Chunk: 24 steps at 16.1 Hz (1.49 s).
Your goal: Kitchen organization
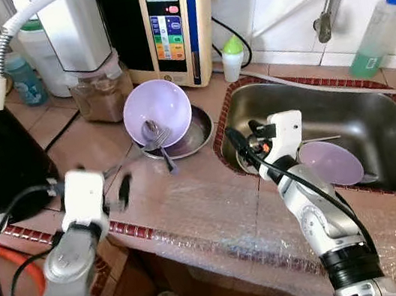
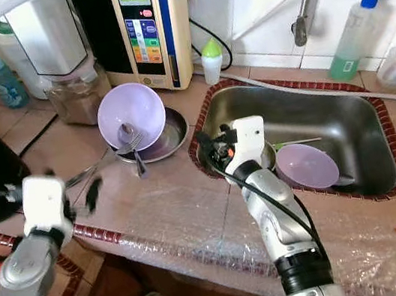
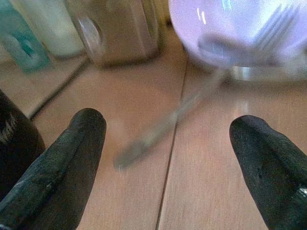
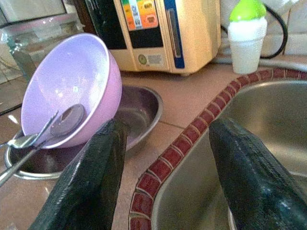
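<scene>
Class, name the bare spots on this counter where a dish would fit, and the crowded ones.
Bare: tiled counter between metal dish and front edge. Crowded: the back, by the jar, purple bowl and water machine; sink holds a second bowl.

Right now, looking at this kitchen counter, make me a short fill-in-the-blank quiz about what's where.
1. The purple bowl on the counter leans tilted in a metal ____.
2. A second purple dish lies inside the ____.
3. The left gripper hovers with its fingers ____.

Missing words: bowl; sink; open
</scene>
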Motion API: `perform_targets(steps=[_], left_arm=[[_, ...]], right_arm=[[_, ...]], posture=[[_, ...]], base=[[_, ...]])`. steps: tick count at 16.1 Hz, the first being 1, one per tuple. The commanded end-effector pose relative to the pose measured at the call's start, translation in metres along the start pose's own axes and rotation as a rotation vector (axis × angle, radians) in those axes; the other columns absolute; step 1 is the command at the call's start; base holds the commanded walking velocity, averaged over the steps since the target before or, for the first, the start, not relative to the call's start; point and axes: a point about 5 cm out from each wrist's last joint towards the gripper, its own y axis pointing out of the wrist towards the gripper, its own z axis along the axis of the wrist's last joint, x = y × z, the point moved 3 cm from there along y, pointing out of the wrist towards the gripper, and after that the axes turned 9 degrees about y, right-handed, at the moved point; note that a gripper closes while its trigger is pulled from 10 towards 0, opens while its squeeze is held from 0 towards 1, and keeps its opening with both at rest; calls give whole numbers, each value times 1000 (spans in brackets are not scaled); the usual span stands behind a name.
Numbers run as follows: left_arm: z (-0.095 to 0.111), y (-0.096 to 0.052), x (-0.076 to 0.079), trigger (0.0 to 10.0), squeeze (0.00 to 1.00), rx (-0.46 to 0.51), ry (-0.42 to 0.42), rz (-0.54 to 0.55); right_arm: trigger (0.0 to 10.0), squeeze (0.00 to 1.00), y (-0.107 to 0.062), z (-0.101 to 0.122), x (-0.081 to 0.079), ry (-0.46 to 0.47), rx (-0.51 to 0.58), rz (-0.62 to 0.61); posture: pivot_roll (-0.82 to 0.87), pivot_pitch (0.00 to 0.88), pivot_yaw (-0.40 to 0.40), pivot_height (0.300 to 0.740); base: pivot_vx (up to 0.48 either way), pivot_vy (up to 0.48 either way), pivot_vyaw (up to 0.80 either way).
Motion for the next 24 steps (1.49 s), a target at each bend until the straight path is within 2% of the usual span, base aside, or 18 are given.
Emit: perform_targets(steps=[1,2,6,7,10,15,17,18,19,24], left_arm=[[-3,0,-1,10000,0,-18,48,-42],[-6,2,-2,10000,0,-28,90,-90],[-12,13,-7,10000,0,-55,148,-144],[-13,20,-6,10000,0,-52,177,-177],[-15,33,-7,10000,0,-52,195,-176],[-15,63,-10,10000,0,-35,240,-163],[-13,70,-9,10000,0,-18,260,-159],[-10,75,-7,4471,0,-3,271,-165],[-8,79,-5,0,0,6,264,-176],[-5,86,2,0,0,32,300,-193]], right_arm=[[10000,0,-1,3,-3,14,6,20],[10000,0,-1,1,-7,26,2,40],[10000,0,-4,0,-13,28,-4,67],[10000,0,-5,2,-10,28,-3,63],[10000,0,-6,5,-10,24,5,62],[10000,0,-12,8,-11,24,10,49],[10000,0,-15,8,-11,25,8,45],[10000,0,-17,8,-12,25,5,44],[10000,0,-19,8,-12,22,2,45],[10000,0,-18,14,-11,19,12,28]], posture=[[69,0,18,740],[69,0,18,740],[54,0,22,740],[47,0,21,740],[32,0,24,740],[2,0,29,740],[-11,0,25,740],[-23,0,25,740],[-28,0,25,740],[-28,0,31,740]], base=[[0,0,0],[0,0,0],[0,0,0],[0,0,0],[0,0,0],[0,0,0],[0,0,0],[0,0,0],[0,0,0],[0,0,0]])
